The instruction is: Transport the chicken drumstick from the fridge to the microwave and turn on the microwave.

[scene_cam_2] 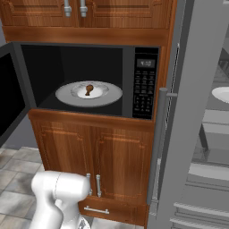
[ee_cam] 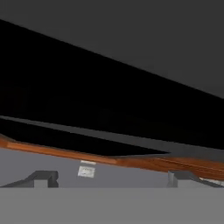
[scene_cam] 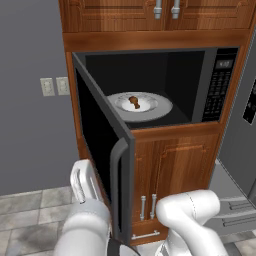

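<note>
Inside the microwave [scene_cam: 200, 90], on the round white turntable [scene_cam: 150, 112], the chicken drumstick [scene_cam: 134, 102] lies near the middle with free room all around. Its door [scene_cam: 102, 150] stands swung open to the left, handle [scene_cam: 118, 190] toward me. My fingers [ee_cam: 46, 178] are spread wide and grasp nothing, close under the door's dark edge. I cannot read the button panel [scene_cam_2: 145, 82]. From the right base view the fridge [scene_cam_2: 192, 112] stands just beside the microwave.

White arm [scene_cam: 192, 212] folded low, end effector [ee_cam: 111, 178] fingers spread wide apart, nothing held
</note>
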Controlling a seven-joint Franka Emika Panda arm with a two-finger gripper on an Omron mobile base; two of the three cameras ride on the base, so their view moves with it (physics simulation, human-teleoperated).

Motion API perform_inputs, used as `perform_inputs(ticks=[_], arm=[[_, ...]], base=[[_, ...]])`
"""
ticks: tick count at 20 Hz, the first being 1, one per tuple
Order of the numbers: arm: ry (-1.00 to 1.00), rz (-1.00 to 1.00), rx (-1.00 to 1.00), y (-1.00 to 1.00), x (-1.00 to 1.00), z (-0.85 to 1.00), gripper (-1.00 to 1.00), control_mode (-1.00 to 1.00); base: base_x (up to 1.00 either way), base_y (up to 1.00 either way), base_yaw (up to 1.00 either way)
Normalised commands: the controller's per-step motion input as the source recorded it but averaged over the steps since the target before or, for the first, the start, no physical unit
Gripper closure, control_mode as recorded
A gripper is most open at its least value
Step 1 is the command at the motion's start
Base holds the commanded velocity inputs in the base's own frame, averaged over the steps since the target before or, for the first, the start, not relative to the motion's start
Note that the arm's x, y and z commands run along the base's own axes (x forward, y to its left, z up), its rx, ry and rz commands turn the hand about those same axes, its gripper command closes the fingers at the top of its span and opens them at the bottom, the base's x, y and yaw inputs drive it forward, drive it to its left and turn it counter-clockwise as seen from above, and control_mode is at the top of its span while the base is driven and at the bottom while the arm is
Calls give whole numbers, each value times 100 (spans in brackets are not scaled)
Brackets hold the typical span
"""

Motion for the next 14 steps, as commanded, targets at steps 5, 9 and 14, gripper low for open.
perform_inputs(ticks=[5,9,14], arm=[[-4,-16,10,-18,-6,0,-100,-100],[-7,-17,5,-27,-1,0,-100,-100],[-11,-15,0,-40,3,0,-100,-100]], base=[[0,0,0],[0,0,0],[0,0,0]])
